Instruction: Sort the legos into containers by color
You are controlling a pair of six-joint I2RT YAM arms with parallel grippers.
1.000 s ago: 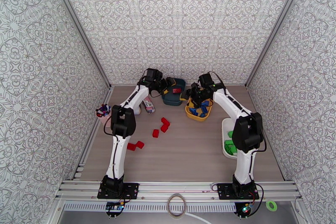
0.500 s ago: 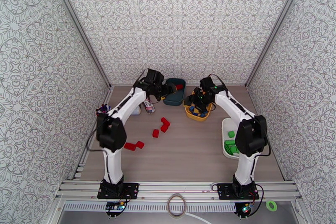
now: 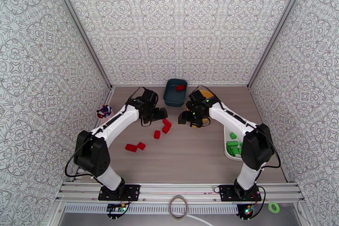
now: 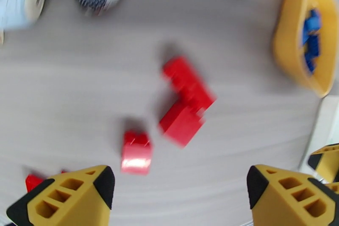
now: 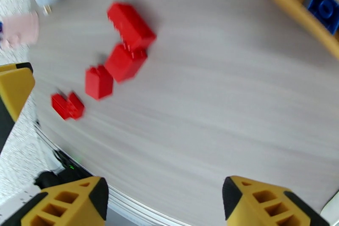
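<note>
Overhead view, clock centred on the table (image 3: 190,159). I find the left gripper (image 3: 163,114) just left of centre, over the nearest red bricks (image 3: 166,126). Its wrist view shows the fingers (image 4: 68,197) spread wide with nothing between them. On the wood below lie an L-shaped red cluster (image 4: 186,99) and a single red brick (image 4: 136,154).

The right gripper (image 3: 182,117) sits near the left one, at its 3 o'clock and apart from it. Its fingers (image 5: 271,201) are likewise spread and empty.

I count five red bricks loose on the table, the outermost pair (image 3: 135,146) toward 8 o'clock.

The teal bin (image 3: 169,95) stands at 12 o'clock and holds one red brick (image 3: 181,87). The yellow bin (image 4: 292,53), at 1 o'clock and largely behind the right arm, holds blue bricks (image 4: 311,36). The white tray (image 3: 229,127) at 3 o'clock holds green bricks (image 3: 232,146).

Both wrist views are motion-blurred.
</note>
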